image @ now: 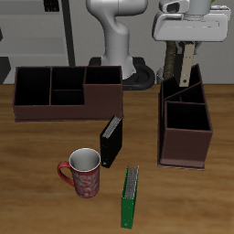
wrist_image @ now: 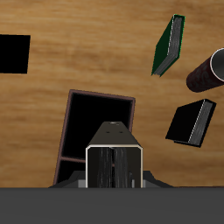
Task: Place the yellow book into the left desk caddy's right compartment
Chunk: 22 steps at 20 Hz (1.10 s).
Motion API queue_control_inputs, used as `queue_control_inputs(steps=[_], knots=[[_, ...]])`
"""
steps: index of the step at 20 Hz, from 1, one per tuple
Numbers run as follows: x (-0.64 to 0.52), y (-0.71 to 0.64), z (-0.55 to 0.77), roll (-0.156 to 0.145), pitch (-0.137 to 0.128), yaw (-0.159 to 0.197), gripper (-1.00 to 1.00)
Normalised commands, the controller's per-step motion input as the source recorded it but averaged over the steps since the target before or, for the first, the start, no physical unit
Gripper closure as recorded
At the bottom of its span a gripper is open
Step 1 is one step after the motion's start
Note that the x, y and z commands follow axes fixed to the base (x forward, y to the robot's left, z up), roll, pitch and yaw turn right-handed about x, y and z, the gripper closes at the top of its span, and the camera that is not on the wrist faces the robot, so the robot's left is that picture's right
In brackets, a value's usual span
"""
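My gripper is shut on the yellow book, a thin tan book that hangs upright from the fingers. Its lower end is at rim height over the far end of the left desk caddy, a maroon-brown divided box with its narrow end towards the table's front. In the wrist view the book shows end-on with grey page edges. A large square dark section, the right compartment, lies open just past the book. I cannot tell whether the book touches the caddy.
An identical caddy stands broadside at the back and hardly shows in the wrist view. A black book, a red mug and a green book stand nearer the front edge.
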Motion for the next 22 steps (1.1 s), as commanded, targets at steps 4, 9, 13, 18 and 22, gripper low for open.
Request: queue_control_inputs(steps=[4,9,13,18,22], knots=[[0.32,0.20,-0.02,0.014,-0.010,0.028,1.00],[0.27,0.11,-0.07,-0.016,0.017,-0.012,1.00],[0.11,0.17,-0.12,0.016,0.018,-0.008,1.00],[0.05,0.14,-0.18,0.030,0.031,-0.005,1.00],[0.04,0.10,-0.24,0.014,0.032,0.016,1.00]])
